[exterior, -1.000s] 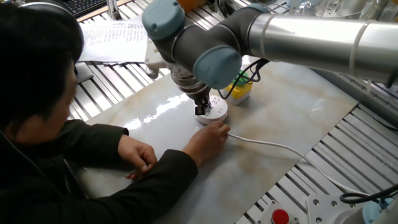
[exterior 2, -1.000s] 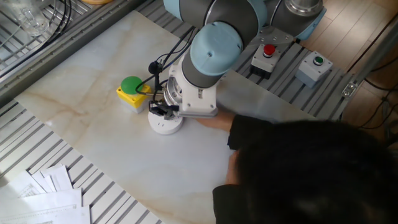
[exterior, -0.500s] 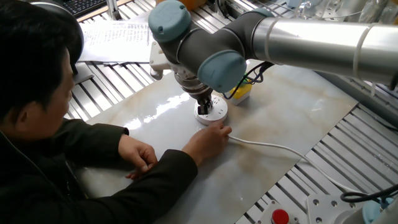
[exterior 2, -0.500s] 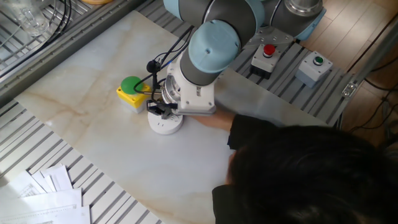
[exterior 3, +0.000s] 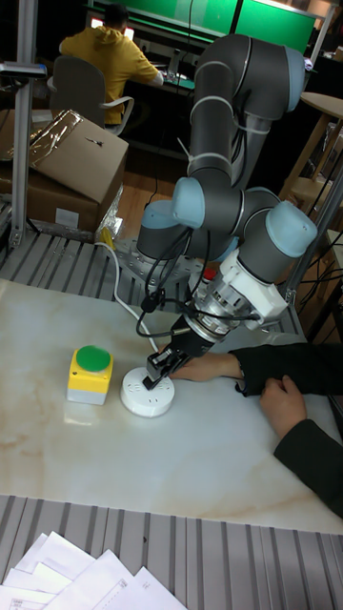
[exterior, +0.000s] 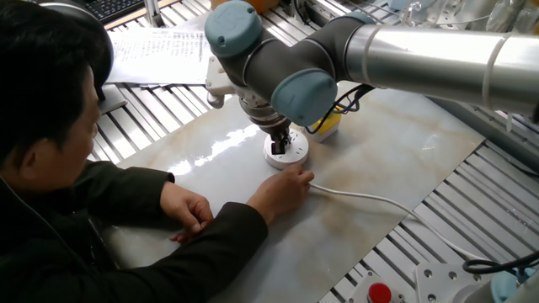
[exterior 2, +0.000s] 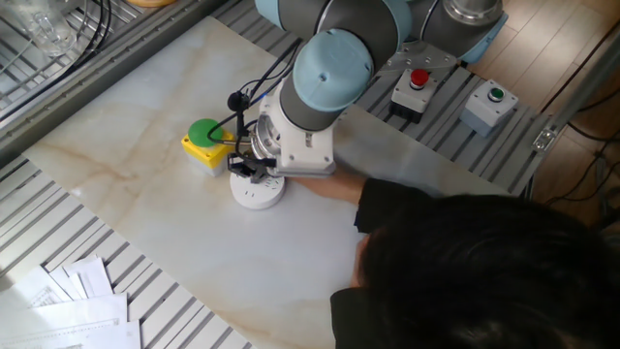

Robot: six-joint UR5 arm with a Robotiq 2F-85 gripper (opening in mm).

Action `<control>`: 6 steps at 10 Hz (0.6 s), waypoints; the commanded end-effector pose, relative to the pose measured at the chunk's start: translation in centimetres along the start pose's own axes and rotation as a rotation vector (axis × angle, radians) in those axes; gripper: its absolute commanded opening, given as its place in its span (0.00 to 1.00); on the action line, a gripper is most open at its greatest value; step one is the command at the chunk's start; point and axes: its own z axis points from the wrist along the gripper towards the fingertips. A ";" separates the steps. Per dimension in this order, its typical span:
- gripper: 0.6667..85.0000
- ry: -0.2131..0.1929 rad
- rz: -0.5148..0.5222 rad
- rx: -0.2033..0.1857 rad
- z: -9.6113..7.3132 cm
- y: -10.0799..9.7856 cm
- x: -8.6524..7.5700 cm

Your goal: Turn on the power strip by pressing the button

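Note:
The power strip (exterior 3: 143, 400) is a round white puck lying flat on the marble tabletop, also seen from the sides (exterior: 288, 156) (exterior 2: 258, 194). Its white cable (exterior: 362, 196) trails off to the right. My gripper (exterior 3: 152, 375) points down at a slant, its dark fingertips together and resting on the strip's top face. From the side the gripper (exterior: 280, 143) stands right over the puck. The button itself is hidden under the fingertips. A person's hand (exterior: 285, 183) touches the strip's near edge.
A yellow box with a green dome (exterior 2: 204, 139) stands just beside the strip. The person (exterior: 50, 168) leans over the table's near side, with a second hand (exterior: 187, 210) on the marble. Papers (exterior: 156, 46) lie at the back. Red and green button boxes (exterior 2: 419, 82) sit off the slab.
My gripper and wrist have shifted slightly across the top of the power strip. The person's hands and the strip have stayed in place.

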 end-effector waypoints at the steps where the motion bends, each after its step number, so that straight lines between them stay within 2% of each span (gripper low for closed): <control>1: 0.00 -0.004 0.002 -0.012 0.3 0.2 0.5; 3: 0.00 -0.005 -0.001 -0.011 0.5 0.2 0.6; 6: 0.00 -0.021 0.028 -0.038 1.4 1.8 -0.4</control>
